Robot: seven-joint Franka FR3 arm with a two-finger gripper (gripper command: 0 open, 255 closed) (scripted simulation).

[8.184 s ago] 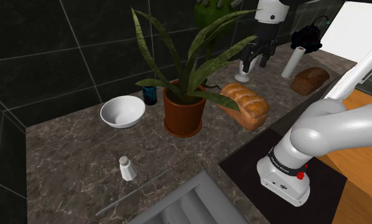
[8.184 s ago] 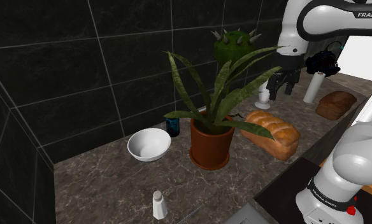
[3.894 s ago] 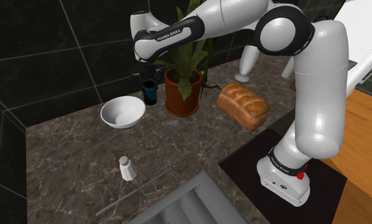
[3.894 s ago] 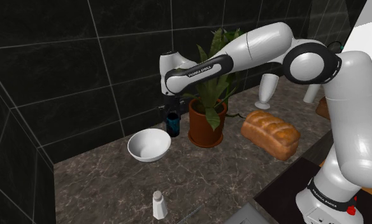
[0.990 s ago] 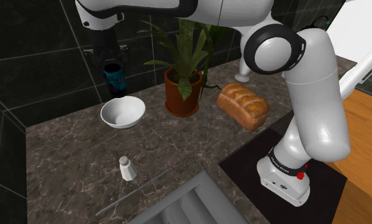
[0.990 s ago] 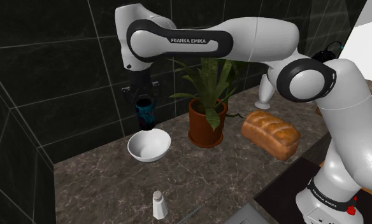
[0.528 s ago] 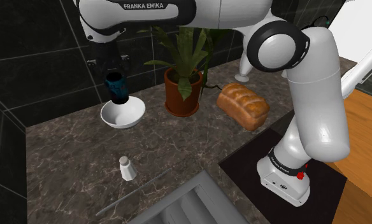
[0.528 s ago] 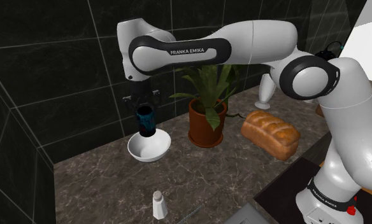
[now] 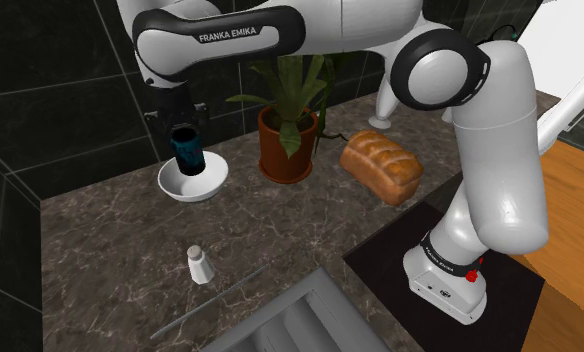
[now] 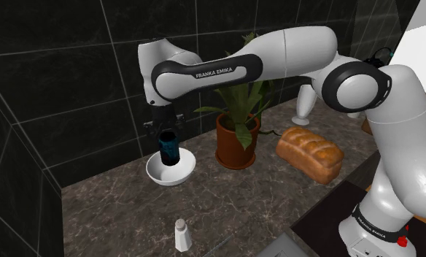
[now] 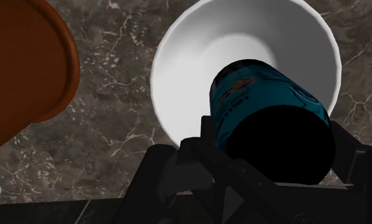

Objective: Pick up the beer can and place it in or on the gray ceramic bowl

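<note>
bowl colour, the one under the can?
The bowl beneath the beer can is plain white; wrist view shows it best.

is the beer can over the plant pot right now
No, the gripper holds the blue beer can upright over the white bowl, with the brown plant pot standing apart beside it.

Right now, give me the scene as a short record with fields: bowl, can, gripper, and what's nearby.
bowl: white, on the marbled counter
can: blue, upright, low over the bowl's opening; contact unclear
gripper: shut on the can
nearby: potted plant, bread loaf, white shaker
task state: can not yet released
</note>
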